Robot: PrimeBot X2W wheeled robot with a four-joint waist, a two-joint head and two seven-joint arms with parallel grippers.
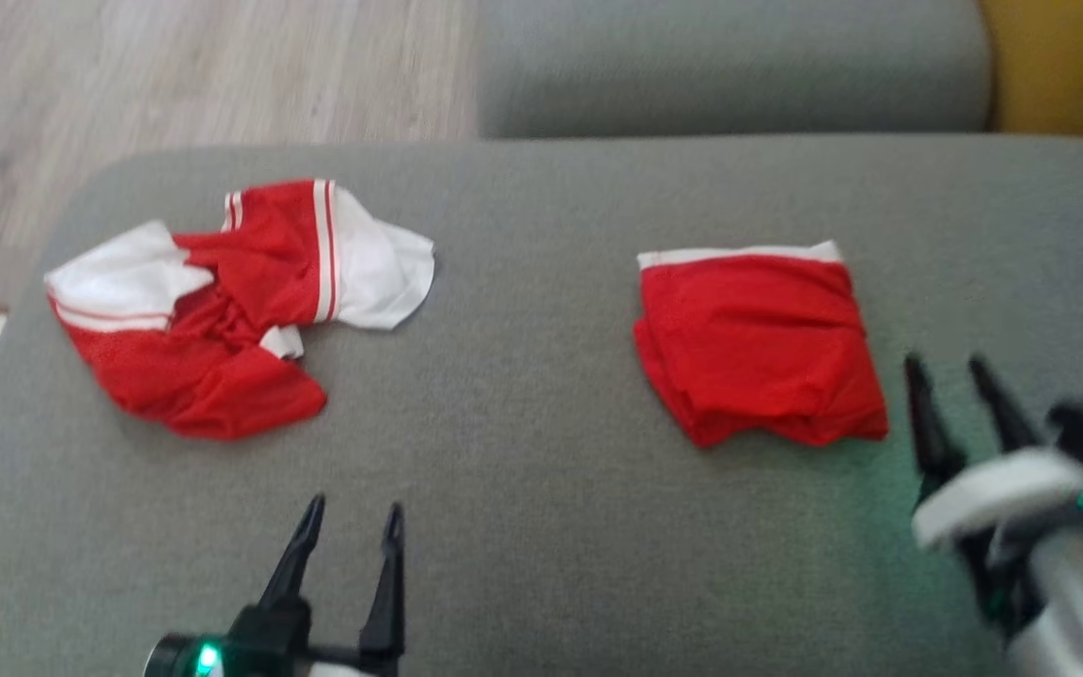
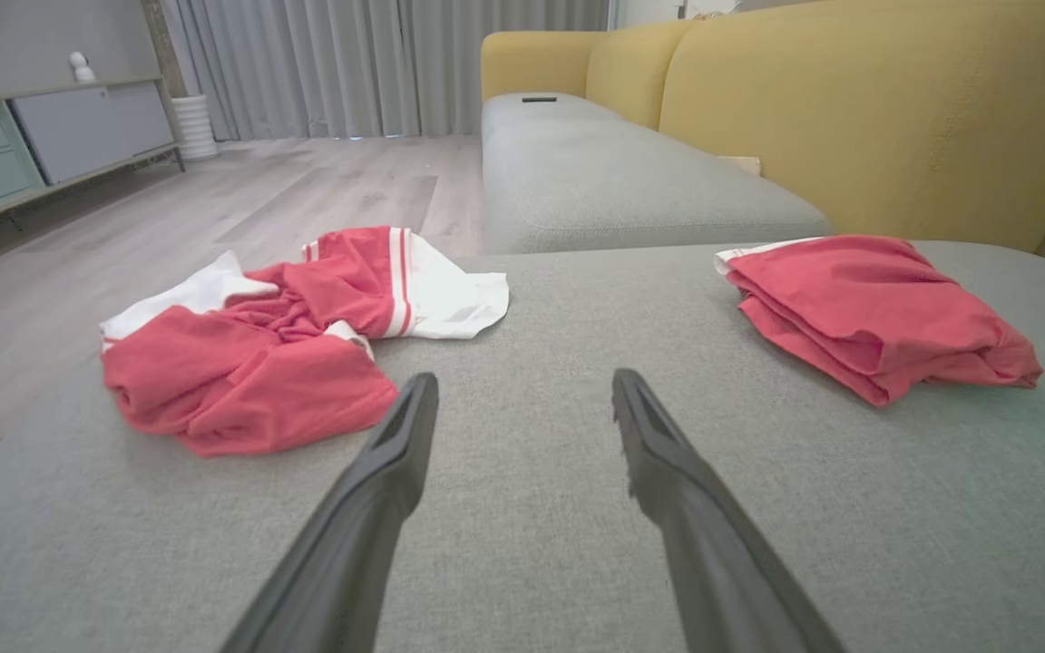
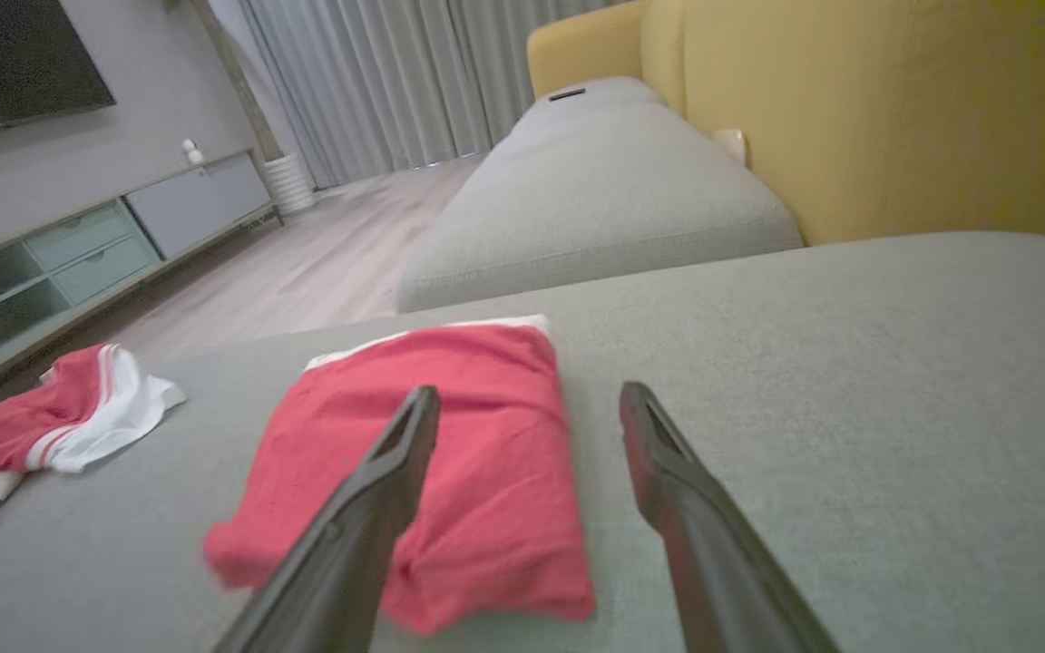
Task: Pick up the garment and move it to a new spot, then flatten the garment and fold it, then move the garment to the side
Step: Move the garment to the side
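A crumpled red and white garment (image 1: 222, 310) lies in a heap at the left of the grey cushion (image 1: 523, 376); it also shows as the crumpled garment (image 2: 296, 336) (image 3: 51, 417) in both wrist views. A second red garment (image 1: 758, 343) lies folded into a neat rectangle at the right, with a white band along its far edge; this folded garment (image 2: 876, 308) (image 3: 450, 453) is plain in the wrist views too. My left gripper (image 1: 353, 527) (image 2: 522, 399) hovers open near the front edge, between the two garments. My right gripper (image 1: 946, 371) (image 3: 532, 408) is open just right of the folded garment, holding nothing.
A second grey seat cushion (image 1: 729, 66) lies beyond, with a yellow sofa back (image 2: 849, 109) to the right. Wooden floor (image 1: 175, 75) runs past the cushion's left edge. A low cabinet (image 2: 42, 145) and curtains stand far off.
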